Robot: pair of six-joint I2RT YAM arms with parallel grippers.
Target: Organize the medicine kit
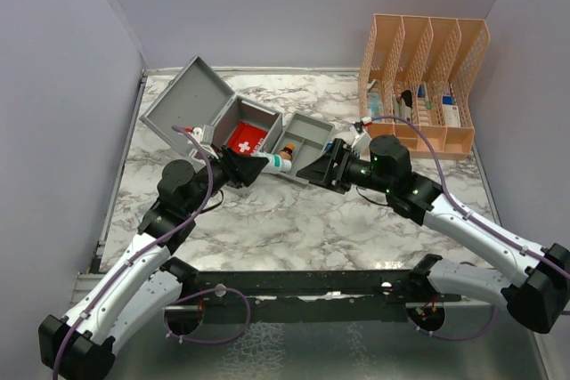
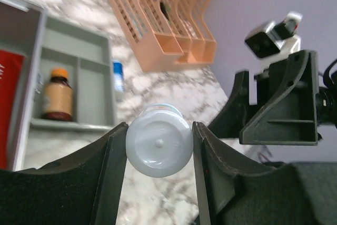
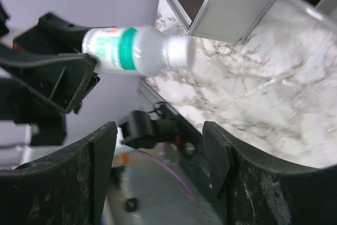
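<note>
The medicine kit [image 1: 190,98] is a grey case lying open at the back left, with its divided tray [image 1: 311,131] set beside it. An amber bottle [image 2: 57,96] lies in one tray compartment. My left gripper [image 1: 258,166] is shut on a white bottle with a green band [image 1: 273,164] and holds it level above the table in front of the tray. In the left wrist view the bottle's round end [image 2: 159,146] sits between the fingers. My right gripper [image 1: 307,169] stands open just right of the bottle, nothing between its fingers [image 3: 102,162]. The bottle [image 3: 138,51] hangs clear of them.
A flat red pouch [image 1: 245,140] lies inside the case. A peach slotted organizer [image 1: 423,77] holding several boxes stands at the back right. A small blue-topped item [image 2: 118,73] lies on the marble between the tray and the organizer. Purple walls close in both sides.
</note>
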